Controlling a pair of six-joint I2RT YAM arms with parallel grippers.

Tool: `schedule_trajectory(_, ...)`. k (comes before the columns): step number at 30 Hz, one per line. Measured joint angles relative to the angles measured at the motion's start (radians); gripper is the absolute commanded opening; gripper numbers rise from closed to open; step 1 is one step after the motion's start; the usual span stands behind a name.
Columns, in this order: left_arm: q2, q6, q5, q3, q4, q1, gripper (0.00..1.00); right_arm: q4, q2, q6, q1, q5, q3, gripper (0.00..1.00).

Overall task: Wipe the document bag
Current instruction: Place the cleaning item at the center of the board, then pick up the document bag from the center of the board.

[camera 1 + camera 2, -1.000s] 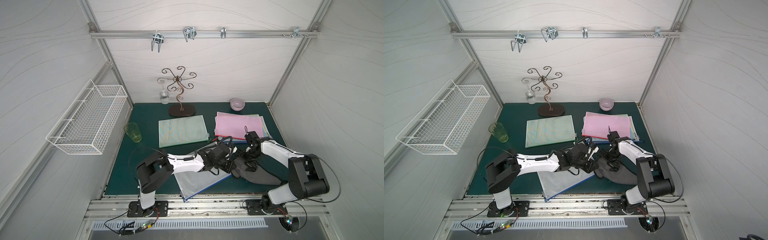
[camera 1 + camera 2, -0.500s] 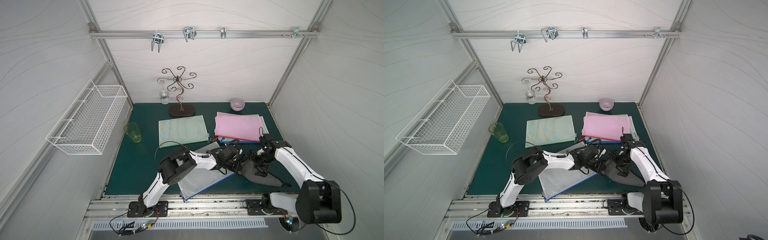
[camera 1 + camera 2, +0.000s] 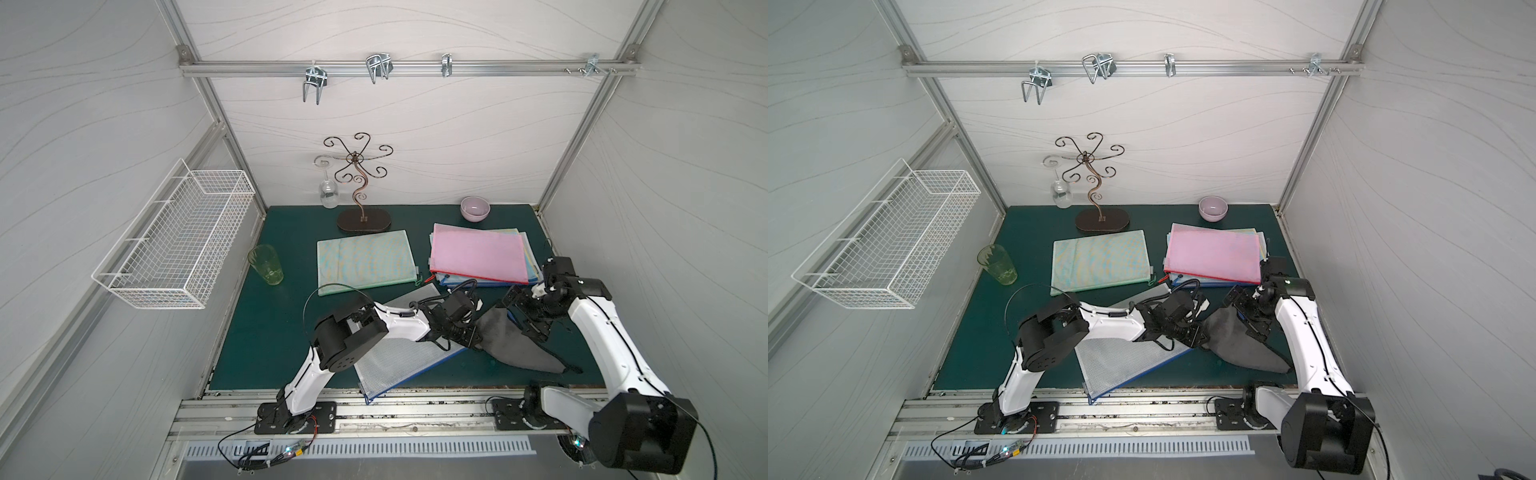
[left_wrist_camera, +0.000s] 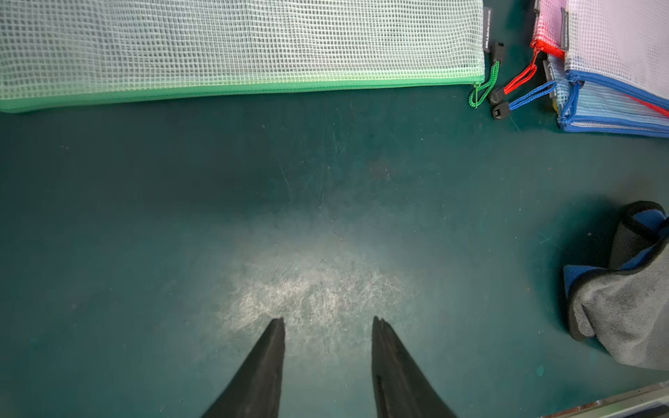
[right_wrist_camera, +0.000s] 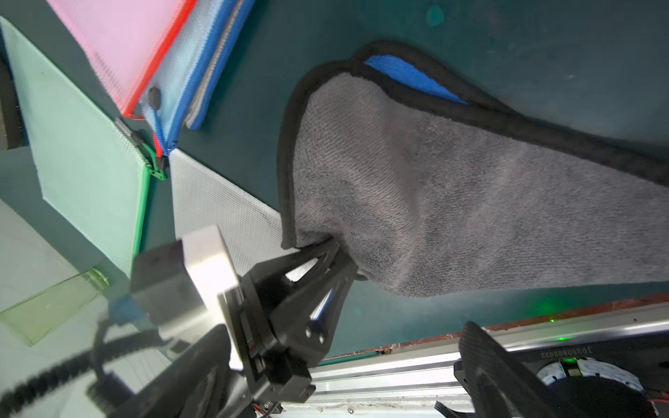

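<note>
Green mat (image 3: 270,324) covers the bench, and the white mesh bag (image 3: 399,361) is laid askew at its front, one corner past the mat's front edge (the green bag (image 3: 365,262) and pink stack (image 3: 478,255) are kept behind, out of the way). The grey cloth (image 3: 511,343) is spread just right of the bag, its hem touching the bag's edge, presumably to be dragged across. The left gripper (image 4: 328,320) is seen part open, the cloth's hem between its fingertips in the right wrist view. The right gripper (image 3: 524,316) is held wide open and empty over the cloth's far end, likely for a grasp.
</note>
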State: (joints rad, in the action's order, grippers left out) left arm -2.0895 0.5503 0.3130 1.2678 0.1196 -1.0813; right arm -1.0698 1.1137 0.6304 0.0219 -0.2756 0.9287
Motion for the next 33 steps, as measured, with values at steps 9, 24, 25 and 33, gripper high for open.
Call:
schedule_trajectory(9,0.224,-0.057,-0.039,-0.025,-0.061,0.004,0.43,0.099,0.060,-0.036,-0.133,-0.041,0.018,0.75)
schedule_trajectory(24,0.404,0.109,-0.164,-0.394,-0.291,0.160,0.41,0.336,0.579,-0.211,-0.395,-0.089,0.185,0.70)
schedule_trajectory(25,0.404,0.116,-0.177,-0.396,-0.303,0.160,0.41,0.346,0.596,-0.225,-0.398,-0.095,0.193,0.70)
schedule_trajectory(33,0.422,0.179,-0.237,-0.418,-0.314,0.167,0.41,0.383,0.726,-0.322,-0.502,-0.046,0.249,0.71)
